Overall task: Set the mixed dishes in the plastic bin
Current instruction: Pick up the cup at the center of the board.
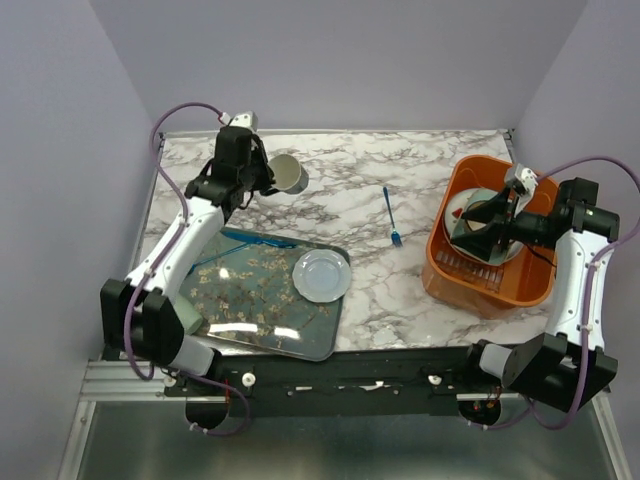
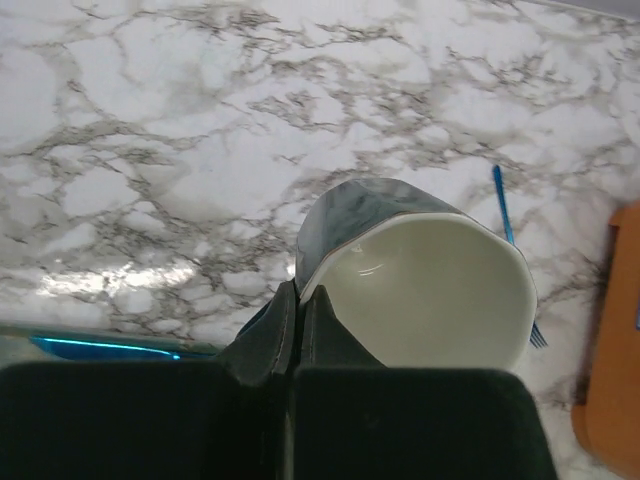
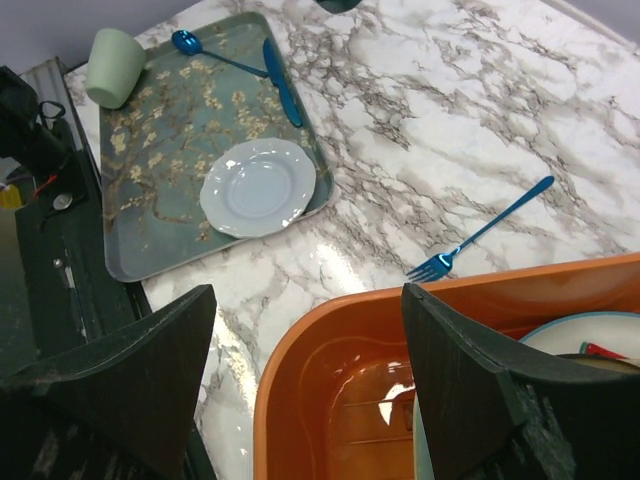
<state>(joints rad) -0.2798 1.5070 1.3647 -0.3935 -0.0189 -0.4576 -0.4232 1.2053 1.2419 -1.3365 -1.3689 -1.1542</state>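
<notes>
The left gripper (image 2: 297,312) is clamped tight on the rim wall of the grey mug (image 2: 420,270). The mug juts ahead and to the right of the jaws, tipped on its side with its cream inside facing the wrist camera; it does not touch the marble table (image 1: 340,180). Further right of it lies a blue fork (image 1: 391,218), and past that the orange plastic bin (image 1: 480,295). The right gripper (image 3: 308,295) hangs over this bin with its fingers spread wide and nothing between them, and a teal-rimmed plate (image 3: 580,325) sits in the bin just below and to its right. Well behind the left gripper, a floral tray (image 1: 250,290) carries a pale scalloped plate (image 1: 322,275) and a pale green cup (image 3: 113,66). Lilac walls close the table on three sides, with bare marble between mug and bin.
</notes>
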